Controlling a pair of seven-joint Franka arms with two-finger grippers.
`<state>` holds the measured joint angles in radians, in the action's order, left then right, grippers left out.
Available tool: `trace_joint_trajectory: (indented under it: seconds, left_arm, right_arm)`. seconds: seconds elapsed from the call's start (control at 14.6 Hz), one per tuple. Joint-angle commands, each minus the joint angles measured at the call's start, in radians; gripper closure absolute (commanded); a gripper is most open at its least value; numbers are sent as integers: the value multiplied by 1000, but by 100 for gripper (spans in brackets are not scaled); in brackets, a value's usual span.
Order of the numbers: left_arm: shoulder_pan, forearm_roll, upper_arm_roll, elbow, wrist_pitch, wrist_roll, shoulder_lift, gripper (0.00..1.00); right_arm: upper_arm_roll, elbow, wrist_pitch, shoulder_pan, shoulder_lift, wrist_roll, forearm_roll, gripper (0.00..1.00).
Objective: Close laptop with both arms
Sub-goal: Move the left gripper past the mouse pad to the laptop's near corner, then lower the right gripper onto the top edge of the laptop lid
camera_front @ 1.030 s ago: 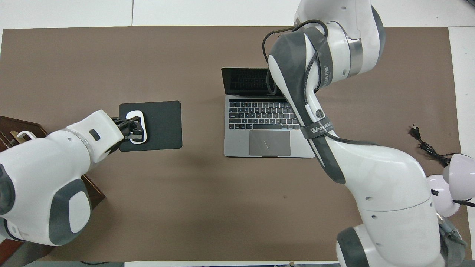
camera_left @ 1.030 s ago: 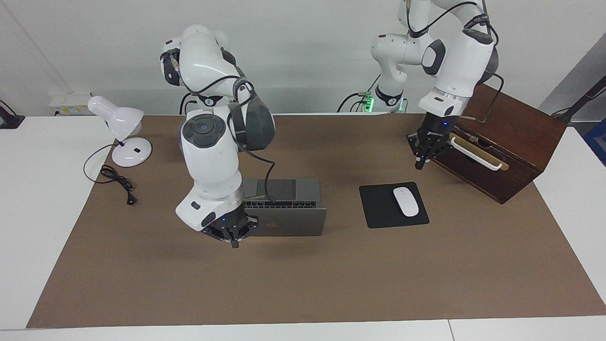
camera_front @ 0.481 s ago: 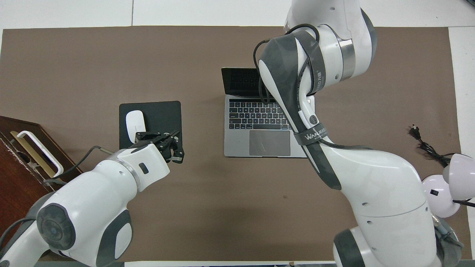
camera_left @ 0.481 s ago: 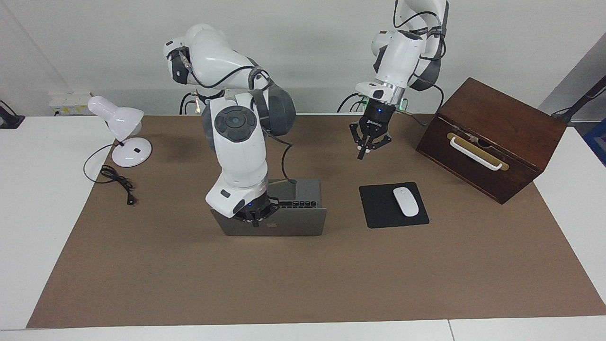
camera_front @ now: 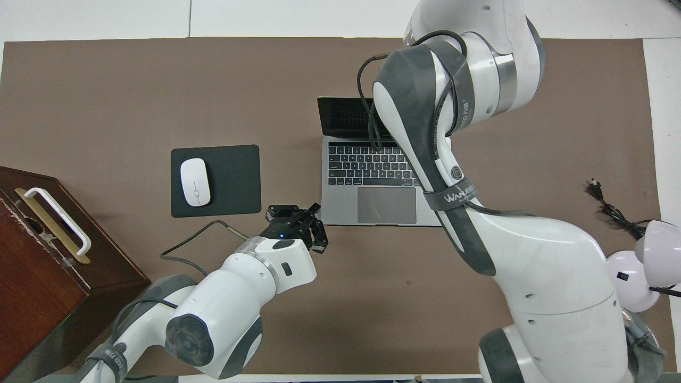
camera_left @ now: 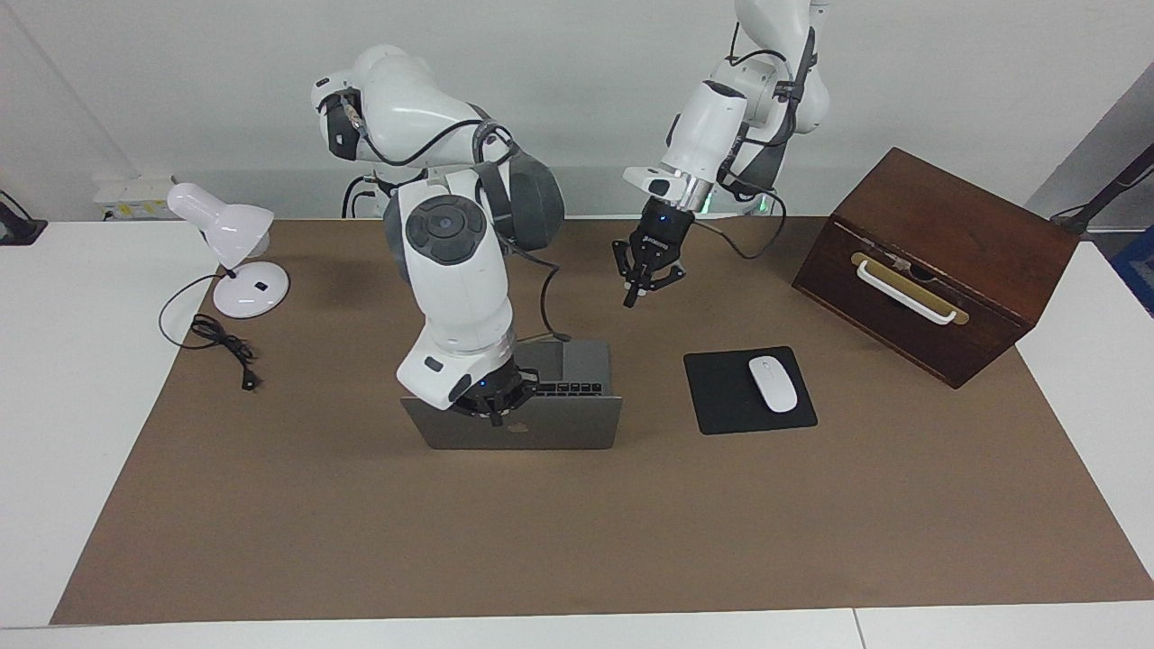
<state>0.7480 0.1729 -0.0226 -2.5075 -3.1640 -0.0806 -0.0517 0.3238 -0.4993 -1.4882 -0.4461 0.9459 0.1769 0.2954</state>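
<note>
Laptop (camera_left: 523, 431) sits open mid-worktop (camera_left: 577, 532) on the brown mat, lid tilted partway down, keyboard and trackpad showing from overhead; position unchanged from the earlier frames.

Right end effector (camera_left: 494, 416) is at the lid's top edge, near the logo, about where it was half a second ago; a second ago it hung off the lid's corner toward the right arm's end. Fingers shut.

Left end effector (camera_left: 634, 296) is in the air, fingers narrow and nothing held. It has swung from over the mouse pad (camera_left: 721, 397) to over bare mat between pad and laptop.

Lamp (camera_left: 230, 248) and its cord unchanged.
</note>
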Motion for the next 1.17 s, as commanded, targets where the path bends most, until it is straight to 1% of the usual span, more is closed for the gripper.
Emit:
trace_joint_trajectory:
  seconds: [0.0,0.21,0.48,0.69,0.82,0.96,1.1]
  left_arm:
    - [27,16,-16,-8,-54,-1,27,100]
    - [25,16,-16,-8,-73,-5,55,100]
    - [27,14,-16,2,-207,-5,179,100]
    - [34,14,-16,28,-254,-5,249,100]
    - [34,14,-16,44,-260,-5,277,100]
    - [36,14,-16,48,-266,-5,289,100]
    - [37,14,-16,48,-304,-7,317,100]
  right_arm:
    - [11,22,16,7,7,30,31,100]
    - [11,22,19,9,5,30,33,100]
    - [11,22,20,14,7,30,33,100]
    - [12,39,26,17,10,30,31,100]
    - [12,39,26,17,10,30,31,100]
    - [12,41,26,18,10,30,33,100]
    - [12,41,26,21,10,30,33,100]
